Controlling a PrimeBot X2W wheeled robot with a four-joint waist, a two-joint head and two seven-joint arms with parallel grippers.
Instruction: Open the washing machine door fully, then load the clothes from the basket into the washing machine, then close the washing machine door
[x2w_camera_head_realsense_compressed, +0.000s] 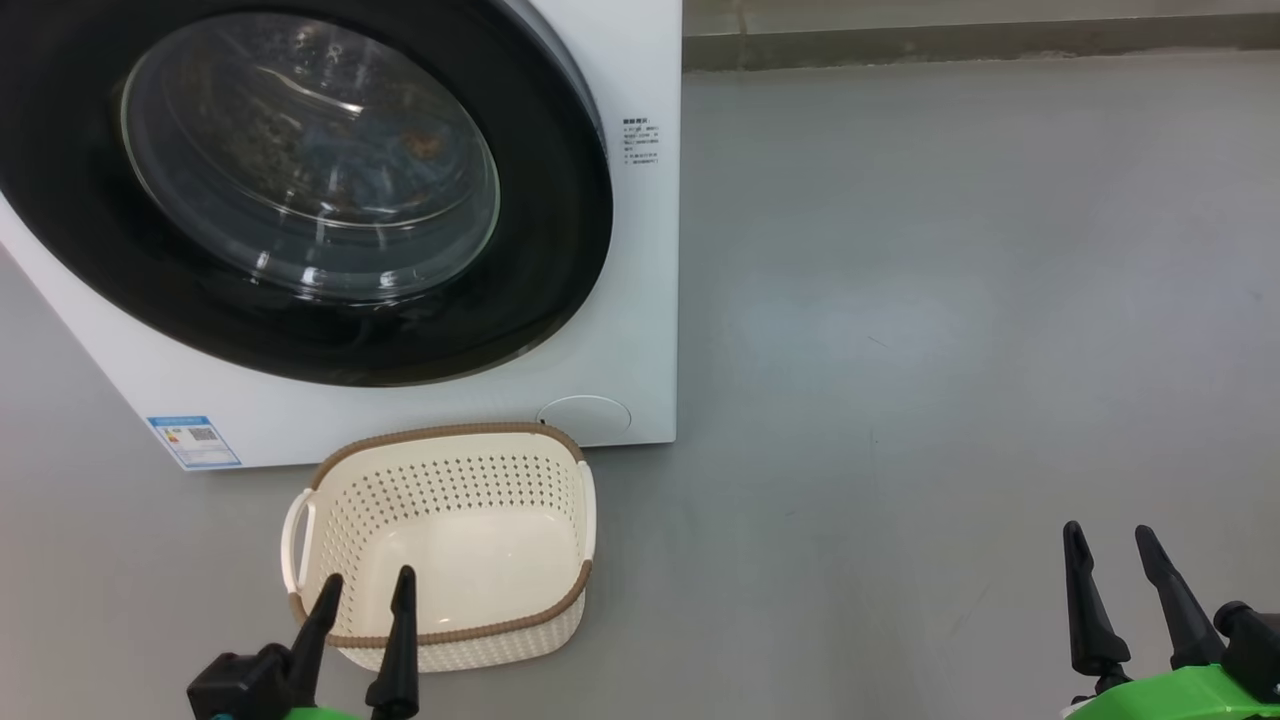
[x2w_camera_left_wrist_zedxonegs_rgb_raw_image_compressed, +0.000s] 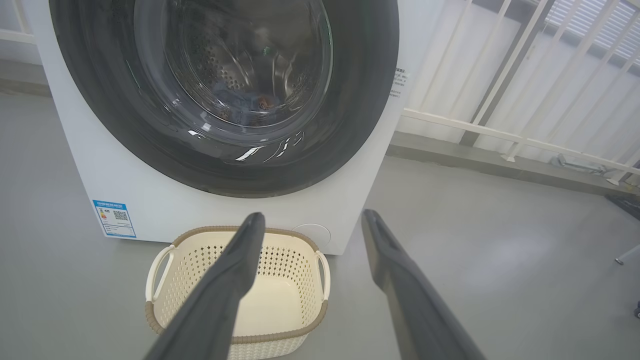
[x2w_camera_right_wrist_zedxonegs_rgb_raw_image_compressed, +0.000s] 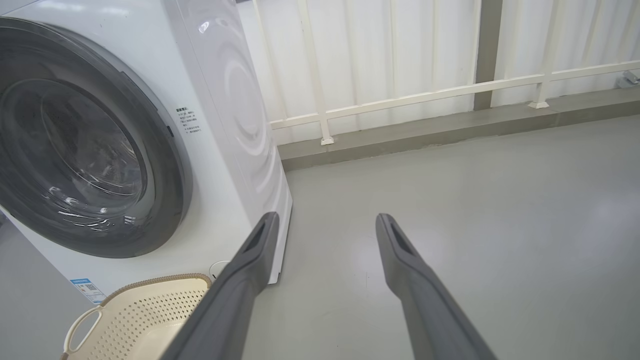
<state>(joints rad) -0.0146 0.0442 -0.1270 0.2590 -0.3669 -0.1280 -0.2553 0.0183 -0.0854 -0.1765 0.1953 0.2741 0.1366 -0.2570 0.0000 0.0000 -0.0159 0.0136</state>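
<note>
The washing machine (x2w_camera_head_realsense_compressed: 640, 300) (x2w_camera_left_wrist_zedxonegs_rgb_raw_image_compressed: 150, 210) (x2w_camera_right_wrist_zedxonegs_rgb_raw_image_compressed: 235, 125) stands at the upper left with its black-framed door (x2w_camera_head_realsense_compressed: 560, 250) (x2w_camera_left_wrist_zedxonegs_rgb_raw_image_compressed: 360, 100) (x2w_camera_right_wrist_zedxonegs_rgb_raw_image_compressed: 175, 165) shut against the front. Behind the door glass, a dim bundle of blue clothes (x2w_camera_left_wrist_zedxonegs_rgb_raw_image_compressed: 245, 102) with an orange spot lies in the steel drum. The cream basket (x2w_camera_head_realsense_compressed: 450, 590) (x2w_camera_left_wrist_zedxonegs_rgb_raw_image_compressed: 280, 300) (x2w_camera_right_wrist_zedxonegs_rgb_raw_image_compressed: 150, 320) sits on the floor before the machine, with nothing in it. My left gripper (x2w_camera_head_realsense_compressed: 367, 580) (x2w_camera_left_wrist_zedxonegs_rgb_raw_image_compressed: 312, 217) hovers open over the basket's near rim. My right gripper (x2w_camera_head_realsense_compressed: 1108, 533) (x2w_camera_right_wrist_zedxonegs_rgb_raw_image_compressed: 327, 219) is open above bare floor at the lower right.
Grey floor (x2w_camera_head_realsense_compressed: 950, 300) spreads to the right of the machine. A white railing (x2w_camera_right_wrist_zedxonegs_rgb_raw_image_compressed: 400, 100) on a low kerb runs behind it. A blue label sticker (x2w_camera_head_realsense_compressed: 193, 440) marks the machine's lower left corner, and a round filter cover (x2w_camera_head_realsense_compressed: 585, 413) sits near the basket.
</note>
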